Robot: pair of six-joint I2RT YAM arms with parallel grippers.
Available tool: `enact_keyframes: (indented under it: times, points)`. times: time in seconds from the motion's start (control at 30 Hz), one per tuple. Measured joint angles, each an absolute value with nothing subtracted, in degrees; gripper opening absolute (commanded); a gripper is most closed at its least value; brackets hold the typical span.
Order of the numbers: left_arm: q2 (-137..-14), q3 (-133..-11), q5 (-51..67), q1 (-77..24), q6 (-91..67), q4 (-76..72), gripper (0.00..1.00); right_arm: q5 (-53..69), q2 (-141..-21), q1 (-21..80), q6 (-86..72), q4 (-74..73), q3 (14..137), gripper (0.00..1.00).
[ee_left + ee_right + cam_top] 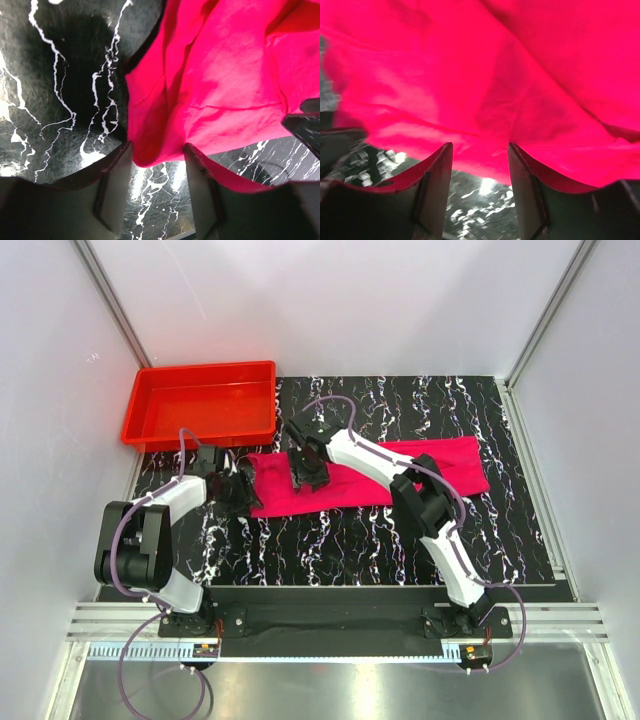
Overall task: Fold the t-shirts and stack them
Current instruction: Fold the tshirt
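My bright pink t-shirt [440, 468] lies in a long, wrinkly strip across the table [350, 540]. My left hand [159, 147] is at its left end and my right hand [480, 146] is over it nearby. Both hands have their fingers spread, with cloth at the tips.

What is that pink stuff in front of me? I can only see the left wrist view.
Observer: It's a t-shirt, folded into a long strip lying across the table.
Operator: Where is my other arm?
Observer: The right fingers hang over the strip's left part, close to yours, spread apart at its near edge.
Operator: Is anything else there?
Observer: A red tray sits at the table's far left corner, just beyond the shirt's left end.
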State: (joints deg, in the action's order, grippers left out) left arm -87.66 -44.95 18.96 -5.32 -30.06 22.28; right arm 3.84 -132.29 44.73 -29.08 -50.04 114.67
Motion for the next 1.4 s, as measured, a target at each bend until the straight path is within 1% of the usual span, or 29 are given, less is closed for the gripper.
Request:
enact_keyframes:
  times: [0.03, 0.3, 0.37, 0.43, 0.47, 0.57, 0.6, 0.67, 0.7, 0.83, 0.93, 1.0, 1.03, 1.07, 1.1, 1.23, 1.27, 1.33, 1.4]
  points:
    - [-87.77, -44.8, 18.94, -5.28, -30.06, 22.28, 0.43, 2.85, -132.97, 45.08, -28.47, -50.74, 115.33, 0.55]
    - [-88.71, -44.4, 18.79, -5.13, -30.55, 22.22, 0.31, -4.6, -135.55, 46.24, -24.05, -53.74, 116.53, 0.48]
    - [-88.71, -44.36, 18.61, -5.13, -30.59, 22.28, 0.3, -5.43, -135.94, 46.3, -23.49, -53.93, 117.14, 0.41]
    - [-88.71, -44.34, 18.35, -5.13, -30.57, 22.37, 0.27, -6.31, -135.94, 46.37, -23.05, -54.06, 117.34, 0.39]
    - [-88.68, -44.29, 18.17, -5.13, -30.57, 22.39, 0.27, -6.72, -135.94, 46.39, -22.92, -54.08, 117.43, 0.34]
    - [-88.71, -44.07, 17.98, -5.13, -30.57, 22.37, 0.24, -7.88, -135.94, 46.39, -22.63, -54.06, 117.54, 0.29]
    - [-88.71, -44.01, 17.96, -5.13, -30.57, 22.35, 0.24, -8.34, -135.94, 46.39, -22.55, -54.08, 117.58, 0.26]
    - [-88.68, -43.75, 17.93, -5.13, -30.65, 22.15, 0.21, -9.67, -135.94, 46.39, -22.31, -54.39, 118.26, 0.24]
    - [-88.68, -43.62, 17.93, -5.08, -30.7, 22.11, 0.19, -10.52, -135.94, 46.39, -22.17, -54.76, 118.93, 0.21]
    - [-88.49, -43.13, 17.96, -4.91, -30.98, 21.74, 0.15, -14.76, -135.94, 46.39, -21.34, -55.42, 121.95, 0.18]
    - [-88.16, -42.7, 17.93, -4.91, -31.22, 21.37, 0.14, -17.67, -135.94, 46.15, -20.71, -55.42, 123.94, 0.18]
    - [-88.03, -42.61, 17.93, -4.91, -31.42, 21.32, 0.11, -18.79, -136.11, 45.58, -20.56, -55.4, 125.05, 0.19]
    - [-87.92, -42.61, 17.93, -4.91, -31.42, 21.34, 0.11, -19.18, -136.31, 44.99, -20.56, -55.37, 125.6, 0.22]
    - [-87.79, -42.54, 17.87, -4.91, -31.4, 21.45, 0.11, -19.44, -136.66, 44.25, -20.53, -55.42, 126.32, 0.34]
    - [-87.66, -42.44, 17.78, -4.91, -31.4, 21.56, 0.11, -19.57, -137.08, 43.33, -20.6, -55.22, 126.89, 0.4]
    - [-86.43, -41.5, 17.56, -4.91, -31.4, 22.22, 0.12, -19.59, -138.82, 38.68, -20.23, -55.31, 127.81, 0.45]
    - [-86.04, -41.3, 17.47, -4.93, -31.4, 22.76, 0.12, -19.51, -139.17, 37.65, -20.14, -55.48, 127.94, 0.52]
    - [-85.36, -41.04, 17.15, -4.93, -31.46, 23.99, 0.14, -19.35, -139.31, 35.83, -19.97, -55.88, 127.94, 0.62]
    - [-84.71, -40.77, 16.73, -4.93, -31.57, 25.04, 0.16, -18.96, -139.09, 35.09, -19.51, -55.96, 127.85, 0.66]
